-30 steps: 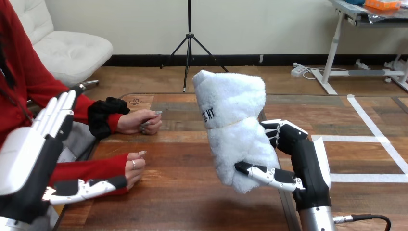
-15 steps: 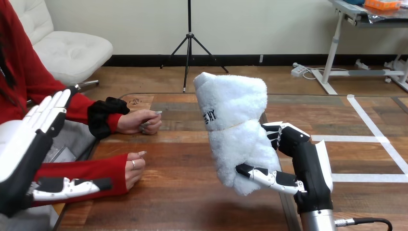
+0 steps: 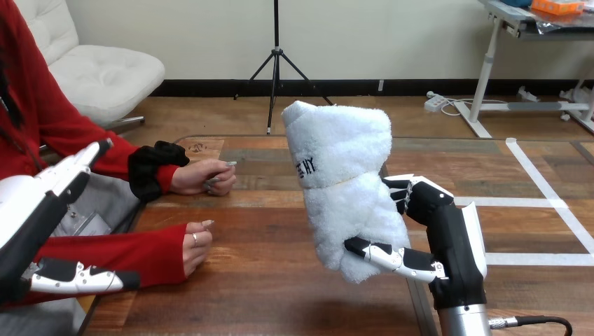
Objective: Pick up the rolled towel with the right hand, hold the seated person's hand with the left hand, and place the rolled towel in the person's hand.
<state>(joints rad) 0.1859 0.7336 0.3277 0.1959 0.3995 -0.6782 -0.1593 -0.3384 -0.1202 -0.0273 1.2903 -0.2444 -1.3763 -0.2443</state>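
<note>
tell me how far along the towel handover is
Done: the right hand has the rolled towel gripped and lifted clear of the table. In hand: the left hand is open by the person's red sleeve, holding nothing. Left: taking the person's nearer hand, which rests on the table, then placing the towel in it.

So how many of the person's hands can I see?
2, both on the table at left: the person's farther hand higher in view, the person's nearer hand below it.

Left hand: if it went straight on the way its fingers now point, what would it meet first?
Probably the red sleeve of the person's farther arm, just beyond the left hand; depth is unclear.
</note>
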